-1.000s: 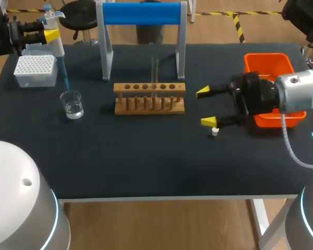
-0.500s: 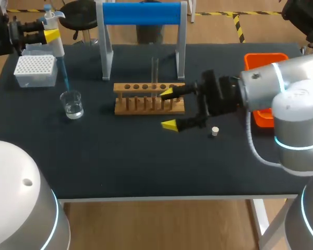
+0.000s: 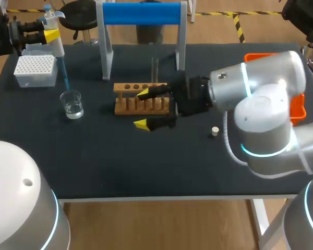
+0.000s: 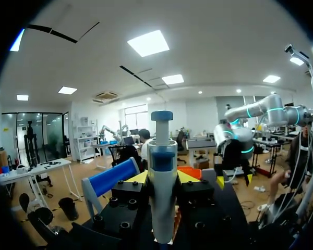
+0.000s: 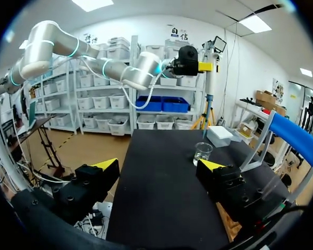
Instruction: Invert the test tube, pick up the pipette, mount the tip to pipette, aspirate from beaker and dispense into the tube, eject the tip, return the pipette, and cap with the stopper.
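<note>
Over the desk's (image 3: pixel 146 166) back-left corner, the left gripper (image 3: pixel 50 35) clamps the pipette (image 3: pixel 57 47), tip just above the beaker (image 3: pixel 72 104); only its wrist view shows both fingers (image 4: pixel 140 178). Mid-desk, the right gripper (image 3: pixel 143 109) gapes empty at the rack (image 3: pixel 126 99) holding the test tube (image 3: pixel 155 70); the stopper (image 3: pixel 214 131) lies rightward.

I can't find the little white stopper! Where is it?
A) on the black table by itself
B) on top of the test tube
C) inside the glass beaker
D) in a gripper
A: the stopper lies alone on the table, apart from the right gripper, whose fingers stand open by the rack.
</note>
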